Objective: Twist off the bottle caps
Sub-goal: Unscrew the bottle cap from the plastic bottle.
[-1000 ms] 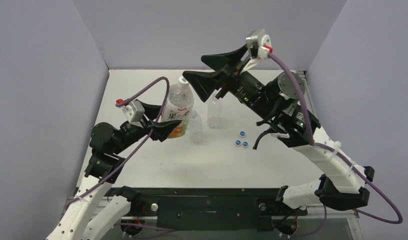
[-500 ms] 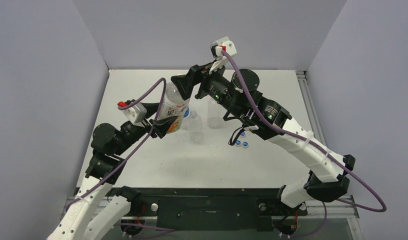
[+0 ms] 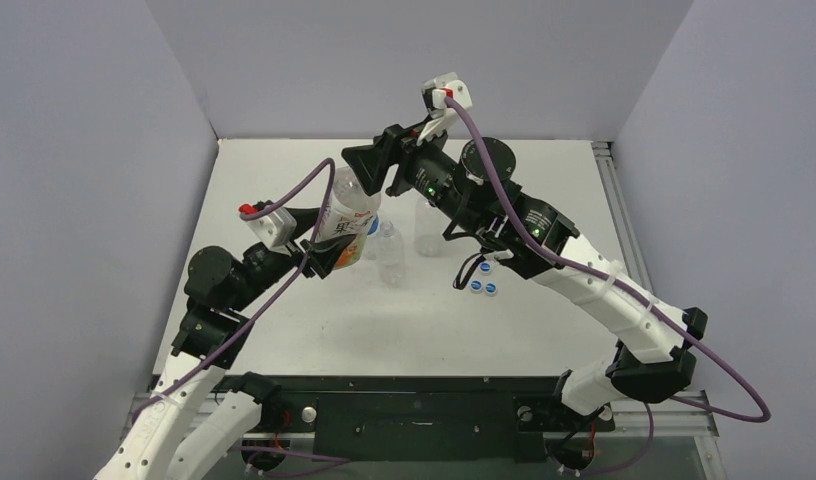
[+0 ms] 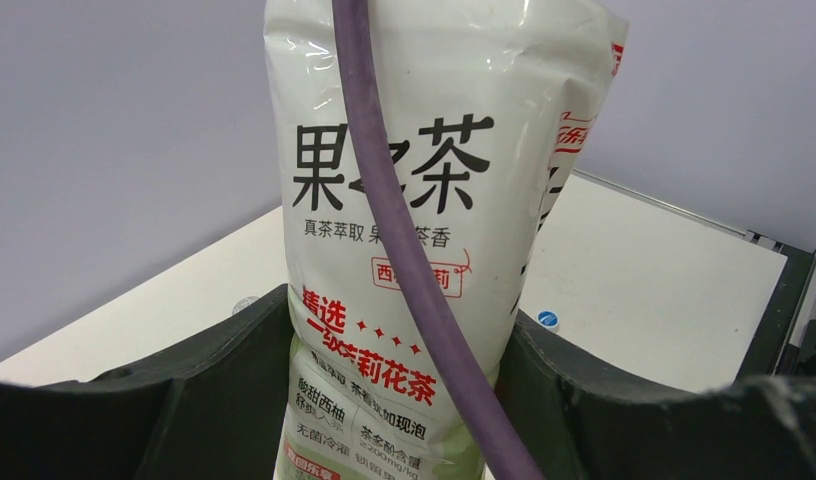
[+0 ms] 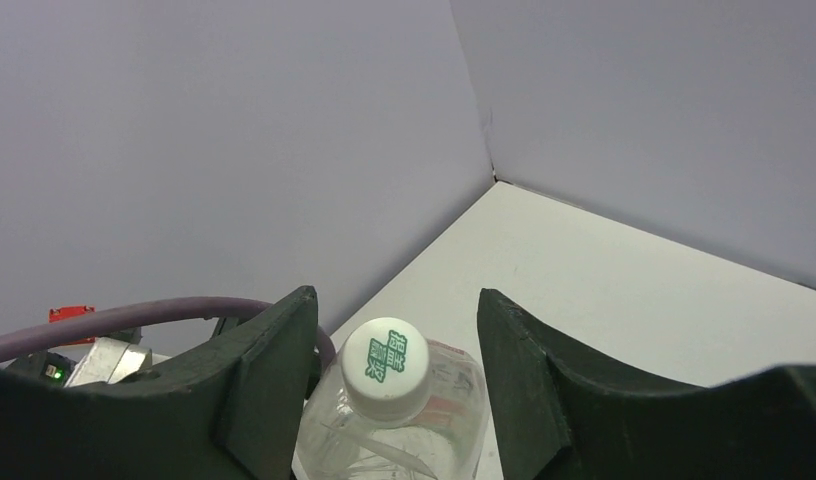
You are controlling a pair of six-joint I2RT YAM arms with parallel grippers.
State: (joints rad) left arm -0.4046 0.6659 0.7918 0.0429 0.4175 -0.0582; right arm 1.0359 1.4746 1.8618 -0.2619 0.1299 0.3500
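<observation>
Our left gripper (image 3: 325, 241) clamps the orange-and-green labelled bottle (image 4: 424, 200) by its label, left of centre over the table (image 3: 384, 330). Its long axis is near upright, white cap (image 5: 386, 358) topmost. Our right gripper (image 5: 392, 318) straddles that cap, jaws apart, gaps either side.

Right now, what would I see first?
A big bottle with an orange-and-green label, held by the left end effector left of centre. The right end effector hangs open around its white cap. Three blue caps lie loose on the table, further right.
</observation>
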